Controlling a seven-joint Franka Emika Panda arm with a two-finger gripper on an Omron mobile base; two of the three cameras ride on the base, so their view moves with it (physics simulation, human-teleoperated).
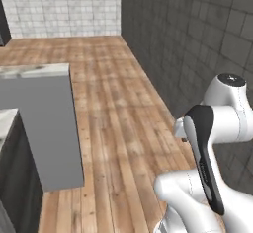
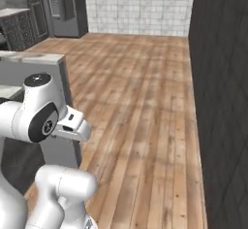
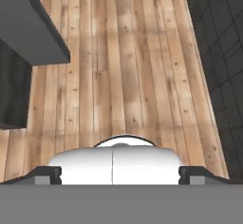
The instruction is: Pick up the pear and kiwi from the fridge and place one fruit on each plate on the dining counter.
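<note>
Wood floor (image 2: 140, 92) ahead of us, dark wall (image 2: 220, 102) right; dining counter (image 1: 37, 70) end near left, no plates seen on the visible strip. Gripper (image 3: 120, 174) spread wide, nothing between the tips. Pear, kiwi unseen; fridge (image 2: 65, 7) possibly far left. We judge both fruits left to fetch

- Floor (image 1: 118, 108): wood planks, warm brown, visible grain and knots, faint satin sheen.
- Side wall (image 1: 197, 34): dark grey square tiles, matt, thin grout lines.
- Far wall (image 2: 140, 5): small white brick-like tiles, lightly mottled, pale grout.
- Desk (image 1: 34, 70): white-and-grey marbled stone top, smooth; base plain grey, flat, matt.
- Arm (image 1: 222, 123): smooth white shell, plastic-looking, soft gloss; joints dark, slightly shiny.
- Fingers (image 3: 47, 173): dark, matt.
</note>
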